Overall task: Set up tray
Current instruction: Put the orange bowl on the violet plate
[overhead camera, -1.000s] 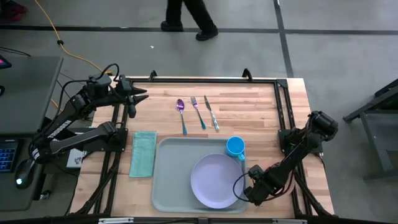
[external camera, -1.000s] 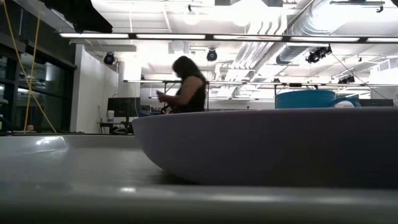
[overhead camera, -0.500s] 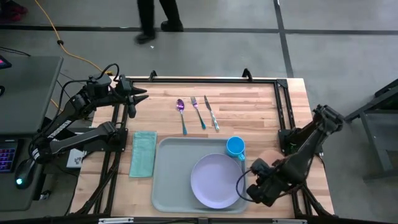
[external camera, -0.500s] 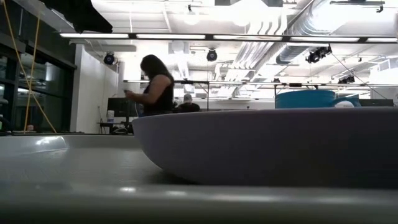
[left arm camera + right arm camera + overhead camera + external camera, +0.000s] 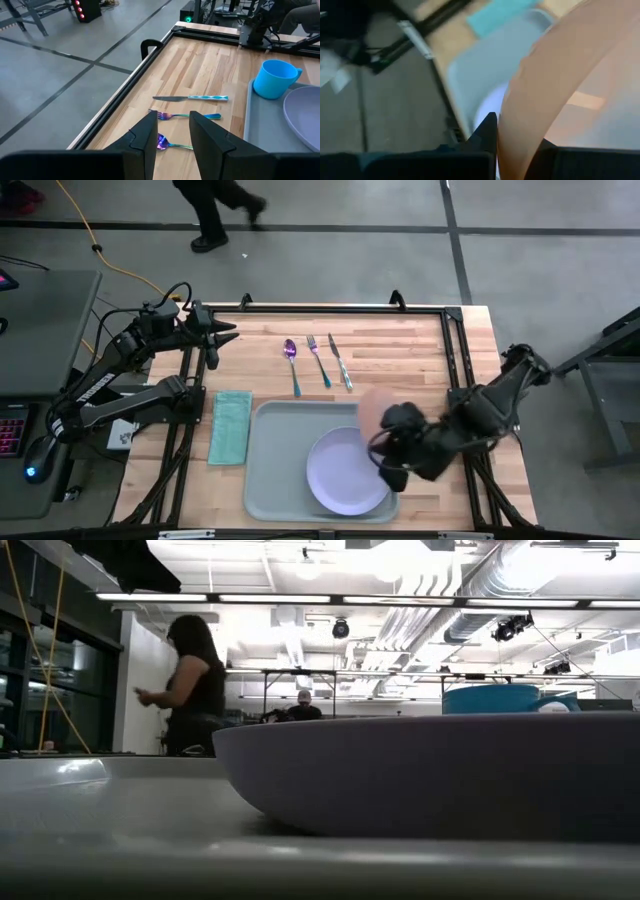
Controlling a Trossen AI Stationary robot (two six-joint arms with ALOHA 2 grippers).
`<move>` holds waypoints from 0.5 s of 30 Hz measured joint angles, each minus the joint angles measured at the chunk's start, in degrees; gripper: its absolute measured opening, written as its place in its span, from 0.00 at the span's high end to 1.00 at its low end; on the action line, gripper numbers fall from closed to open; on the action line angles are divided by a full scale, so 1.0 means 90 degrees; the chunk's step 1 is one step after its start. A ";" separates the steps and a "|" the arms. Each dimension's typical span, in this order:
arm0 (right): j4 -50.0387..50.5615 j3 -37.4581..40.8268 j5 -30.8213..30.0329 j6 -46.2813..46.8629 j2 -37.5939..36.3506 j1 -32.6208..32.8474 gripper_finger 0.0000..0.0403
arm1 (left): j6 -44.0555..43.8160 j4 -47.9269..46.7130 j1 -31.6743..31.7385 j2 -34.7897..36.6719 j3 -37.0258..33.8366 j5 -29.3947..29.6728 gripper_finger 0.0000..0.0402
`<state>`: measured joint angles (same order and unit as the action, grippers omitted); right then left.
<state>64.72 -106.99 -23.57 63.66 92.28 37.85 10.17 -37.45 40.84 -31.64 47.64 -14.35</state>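
Note:
The pale grey-blue tray (image 5: 280, 470) lies at the table's near middle and carries a lavender plate (image 5: 340, 475). A blue cup (image 5: 275, 79) stands at the tray's far right corner; in the high view it is hidden under a peach bowl (image 5: 372, 408). My right gripper (image 5: 388, 432) hangs over the tray's right part, shut on that bowl. My left gripper (image 5: 228, 335) waits at the table's far left edge, open, touching nothing. In the low view the plate (image 5: 430, 775) fills the foreground on the tray (image 5: 120, 810). My right gripper holds the peach bowl by its rim (image 5: 512, 115), with the wall running between the two fingers; one finger (image 5: 487, 131) shows beside it. The bowl is lifted clear above the tray and the cup. How far back it reaches cannot be told.
A purple spoon (image 5: 291, 358), a fork (image 5: 318, 360) and a knife (image 5: 340, 362) lie side by side on the wood beyond the tray. A teal folded cloth (image 5: 231, 426) lies left of the tray. A person (image 5: 215, 210) walks on the floor beyond the far edge.
My right gripper has swung from the tray's near right corner toward the far and left, over the tray. The peach bowl has come into view with it and now covers the blue cup in the high view. The person has walked leftward.

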 joint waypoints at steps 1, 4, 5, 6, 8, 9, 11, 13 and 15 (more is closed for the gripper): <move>-0.0315 -0.0010 0.0216 -0.0345 0.0074 -0.0117 1.00 | 0.0000 0.0000 0.0001 0.0000 0.0000 0.0000 0.64; -0.1215 -0.0010 0.1087 -0.1322 0.0404 -0.0427 1.00 | -0.0001 0.0000 0.0002 0.0001 0.0000 0.0000 0.64; -0.1420 -0.0010 0.1414 -0.1553 0.0543 -0.0513 1.00 | -0.0002 0.0000 0.0002 0.0000 0.0000 0.0000 0.64; -0.1567 -0.0009 0.1709 -0.1760 0.0690 -0.0580 1.00 | -0.0002 0.0000 0.0002 0.0001 0.0000 0.0000 0.64; -0.1711 -0.0008 0.2306 -0.1946 0.0992 -0.0674 1.00 | -0.0002 0.0000 0.0001 0.0002 0.0000 0.0000 0.64; -0.1663 -0.0008 0.2542 -0.1949 0.1146 -0.0700 1.00 | -0.0002 0.0000 0.0002 0.0000 0.0000 -0.0001 0.64; -0.1282 -0.0008 0.2845 -0.1905 0.1426 -0.0707 1.00 | 0.0000 0.0000 0.0000 0.0002 0.0000 -0.0002 0.64; -0.0739 -0.0003 0.3044 -0.1757 0.1662 -0.0705 1.00 | 0.0000 -0.0002 0.0000 0.0002 0.0000 -0.0002 0.64; -0.0201 -0.0001 0.3090 -0.1566 0.1862 -0.0699 1.00 | -0.0002 -0.0002 0.0002 0.0002 0.0000 -0.0002 0.64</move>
<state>62.91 -107.00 4.24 49.57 109.04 31.56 10.15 -37.47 40.86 -31.62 47.64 -14.37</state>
